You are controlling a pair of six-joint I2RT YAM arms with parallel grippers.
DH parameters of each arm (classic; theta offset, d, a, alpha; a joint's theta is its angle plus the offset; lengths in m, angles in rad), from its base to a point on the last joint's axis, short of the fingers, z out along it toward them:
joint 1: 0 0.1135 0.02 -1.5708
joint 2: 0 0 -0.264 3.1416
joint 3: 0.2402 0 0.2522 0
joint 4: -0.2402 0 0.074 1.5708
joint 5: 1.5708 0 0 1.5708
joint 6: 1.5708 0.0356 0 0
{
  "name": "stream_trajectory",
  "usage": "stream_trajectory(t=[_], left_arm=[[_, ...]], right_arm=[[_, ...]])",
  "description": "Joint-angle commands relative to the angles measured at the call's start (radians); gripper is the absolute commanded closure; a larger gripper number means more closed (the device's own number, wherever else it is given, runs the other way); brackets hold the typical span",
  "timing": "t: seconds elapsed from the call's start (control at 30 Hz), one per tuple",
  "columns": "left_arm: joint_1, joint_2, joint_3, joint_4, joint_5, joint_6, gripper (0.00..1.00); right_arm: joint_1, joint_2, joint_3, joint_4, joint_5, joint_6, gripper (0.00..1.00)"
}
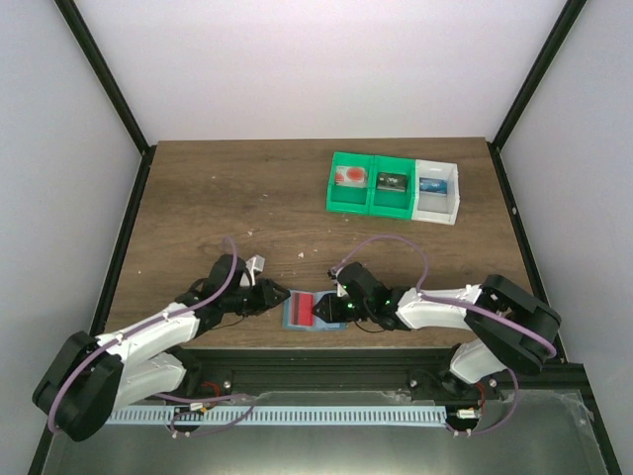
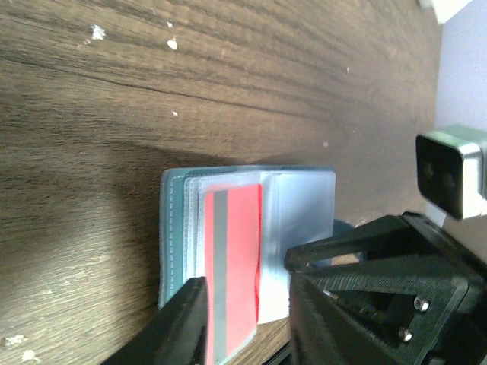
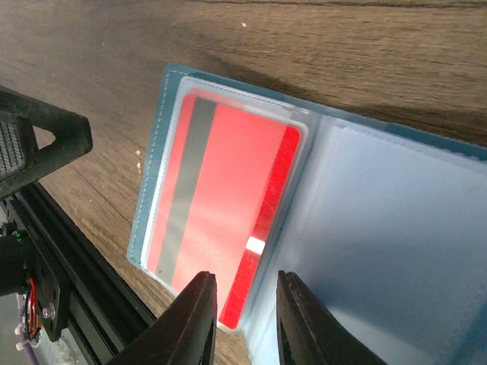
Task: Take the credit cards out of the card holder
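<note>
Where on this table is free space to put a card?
Free: the left and middle of the brown wooden table, left of the green and white plastic bins, and the strip between them and the right gripper. Crowded: the near edge, where it and the left gripper meet over the light-blue card holder.

This is a robotics lab test cell: plain white panels [image 1: 326,59] held in a frame of black struts [image 1: 104,74] close in a wooden tabletop [image 1: 218,198] on three sides. Along the bottom of the top view, two cabled robot arms, the left arm [image 1: 148,341] and the right arm [image 1: 465,307], stand on a metal rail [image 1: 297,416]. Small plastic bins [image 1: 393,186] sit at the upper right.
</note>
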Motion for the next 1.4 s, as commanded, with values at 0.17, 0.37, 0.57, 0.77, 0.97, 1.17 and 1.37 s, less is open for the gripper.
stream_trajectory(t=[0.17,0.37,0.57,0.77,0.97,1.17,1.37], left_arm=[[-0.004,0.124,-0.068,0.217,0.126,-0.017,0.96],[-0.006,0.181,-0.092,0.255,0.123,-0.001,0.99],[-0.007,0.209,-0.106,0.248,0.106,0.012,1.0],[-0.01,0.217,-0.125,0.251,0.102,0.004,1.0],[-0.018,0.197,-0.145,0.266,0.096,-0.011,1.0],[-0.018,0.202,-0.146,0.26,0.088,-0.008,1.0],[-0.018,0.216,-0.146,0.252,0.07,0.005,1.0]], right_arm=[[-0.02,0.051,-0.035,0.134,-0.071,0.036,0.8],[-0.028,0.073,-0.048,0.176,-0.093,0.04,0.8],[-0.035,0.096,-0.047,0.186,-0.096,0.04,0.8],[-0.04,0.127,-0.039,0.208,-0.12,0.049,0.8],[-0.04,0.136,-0.019,0.187,-0.106,0.041,0.8],[-0.043,0.138,-0.016,0.17,-0.098,0.022,0.92],[-0.049,0.121,-0.021,0.169,-0.102,0.011,1.0]])
